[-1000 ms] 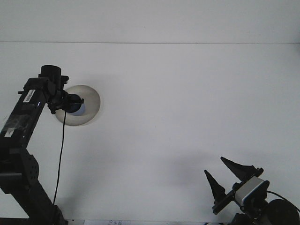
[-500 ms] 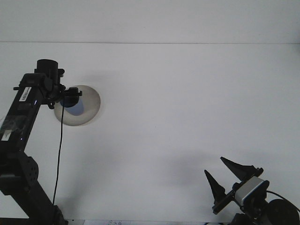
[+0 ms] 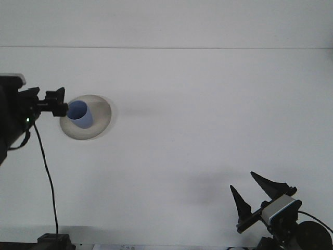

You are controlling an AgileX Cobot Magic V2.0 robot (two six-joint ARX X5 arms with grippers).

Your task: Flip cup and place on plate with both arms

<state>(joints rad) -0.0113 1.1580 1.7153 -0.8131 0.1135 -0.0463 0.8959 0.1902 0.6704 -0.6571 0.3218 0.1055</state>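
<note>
Inspected one front view. Counted one plate (image 3: 99,127), one cup (image 3: 80,114), two grippers, two cables (image 3: 48,177).

Found cup, pale blue, standing on plate at far left of white table (image 3: 197,114), mouth facing up and toward camera, body leaning slightly. Sat toward plate's left side, inside rim.

Noted left gripper (image 3: 61,104) at left edge, level with cup and just beside plate's left rim. Could not tell whether fingers were apart or together: tip dark, small, seen side-on. Appeared clear of cup, though contact at cup's left edge could not be ruled out at that sharpness.

Noted right gripper (image 3: 257,190) low at bottom right, well apart from plate, fingers spread wide with nothing between them. Pale camera block (image 3: 280,209) seen mounted just behind fingers.

Traced cable hanging from left arm down to small dark base (image 3: 54,240) at bottom edge, crossing table's left margin, clear of plate.

Found nothing lying between right gripper and plate. Observed faint shadow on table near right gripper.
</note>
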